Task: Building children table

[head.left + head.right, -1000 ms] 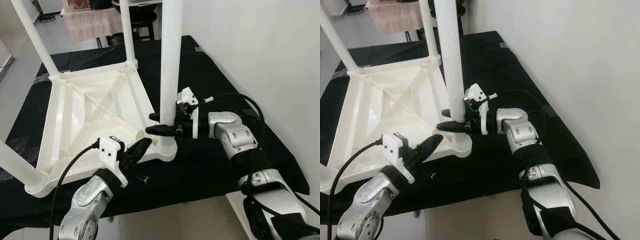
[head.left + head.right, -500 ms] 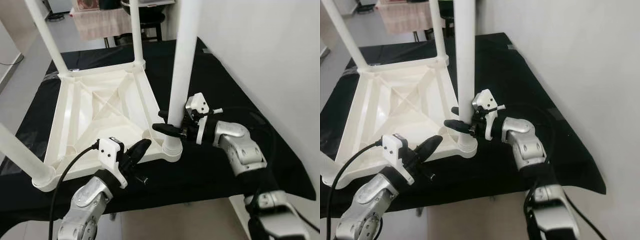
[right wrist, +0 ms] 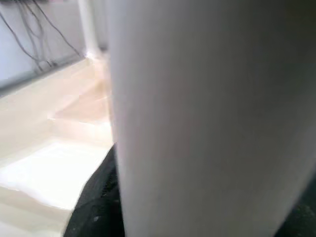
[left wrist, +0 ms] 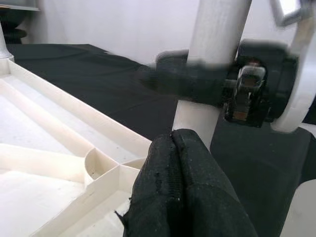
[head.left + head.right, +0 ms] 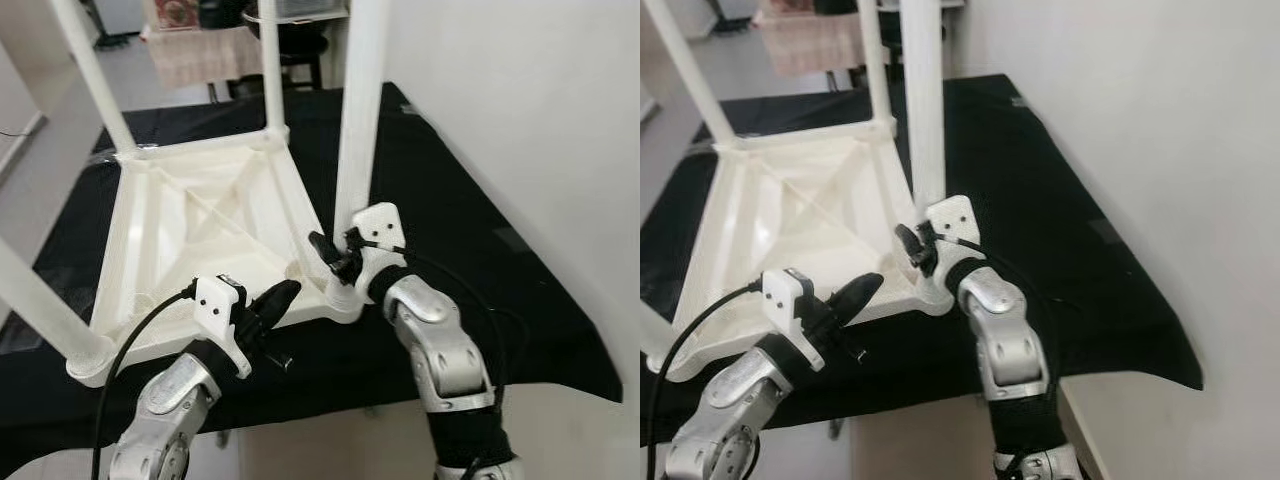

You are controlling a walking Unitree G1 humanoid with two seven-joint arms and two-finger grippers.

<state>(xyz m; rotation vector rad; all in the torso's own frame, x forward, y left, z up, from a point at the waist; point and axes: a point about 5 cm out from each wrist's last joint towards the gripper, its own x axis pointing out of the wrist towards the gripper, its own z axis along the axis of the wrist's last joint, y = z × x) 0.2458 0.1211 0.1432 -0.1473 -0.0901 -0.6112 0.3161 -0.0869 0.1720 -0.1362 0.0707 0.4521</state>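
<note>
A white plastic children's table (image 5: 200,225) lies upside down on a black-covered worktop, its legs pointing up. My right gripper (image 5: 335,252) is shut on the near-right leg (image 5: 360,120) just above its socket at the table's corner. One black finger (image 4: 182,81) crosses the front of the leg. In the right wrist view the leg (image 3: 207,118) is very close to the camera. My left gripper (image 5: 283,292) is shut with nothing in it. It hovers by the table's near rim, just left of that corner socket, its fingertips (image 4: 173,143) pressed together.
Three more white legs (image 5: 92,75) stand up from the other corners. The black cloth (image 5: 450,230) runs to a white wall (image 5: 540,100) on the right. A cloth-draped stand (image 5: 200,50) and a dark chair are at the back. Floor lies beyond the left edge.
My right arm has swung from the right side to the front of the leg, turning the wrist around it while the fingers stay on it. The left gripper has not moved.
</note>
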